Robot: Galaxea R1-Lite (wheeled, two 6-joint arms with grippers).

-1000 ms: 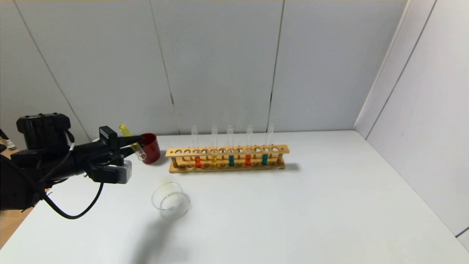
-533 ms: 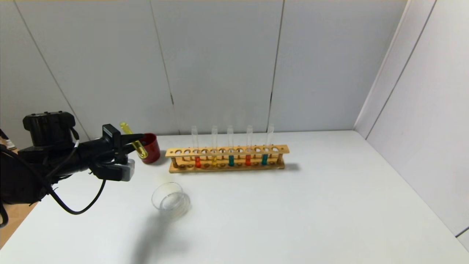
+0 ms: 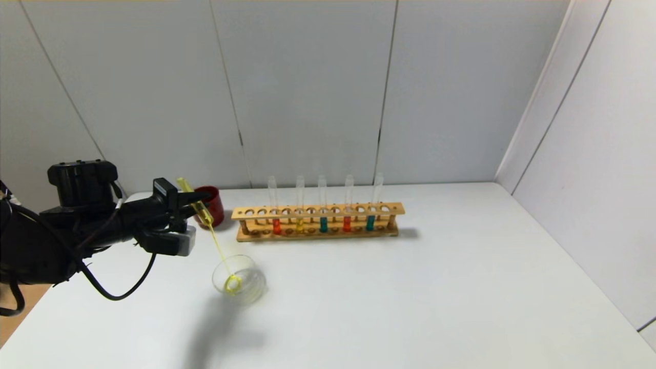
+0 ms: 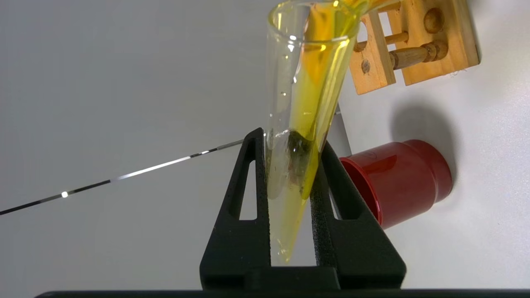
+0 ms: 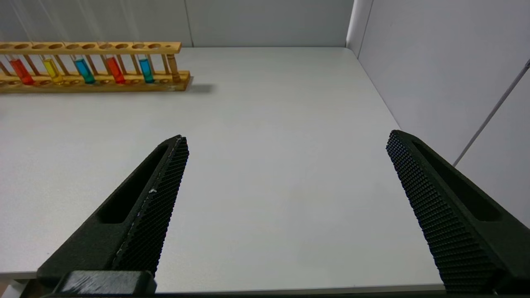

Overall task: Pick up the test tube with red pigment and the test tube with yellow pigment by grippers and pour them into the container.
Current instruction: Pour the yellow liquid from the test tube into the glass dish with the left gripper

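My left gripper (image 3: 197, 201) is shut on the test tube with yellow pigment (image 3: 196, 206), held tilted mouth-down above and left of the container (image 3: 245, 270). A thin yellow stream runs from the tube's mouth into the clear glass dish, where yellow liquid pools. In the left wrist view the tube (image 4: 304, 103) sits between my fingers (image 4: 252, 178) with yellow liquid along its lower side. Test tubes with red pigment (image 3: 277, 226) stand in the wooden rack (image 3: 318, 211). My right gripper (image 5: 285, 140) is open and empty over bare table, out of the head view.
A dark red cup (image 3: 211, 205) stands just behind the left gripper, left of the rack. The rack also holds a yellow tube (image 3: 300, 224), two teal tubes and a second red one. Grey walls close the back and right of the white table (image 3: 435, 287).
The left gripper moved right and slightly down and tipped the tube further. Yellow liquid ran to the mouth, and now streams into the dish.
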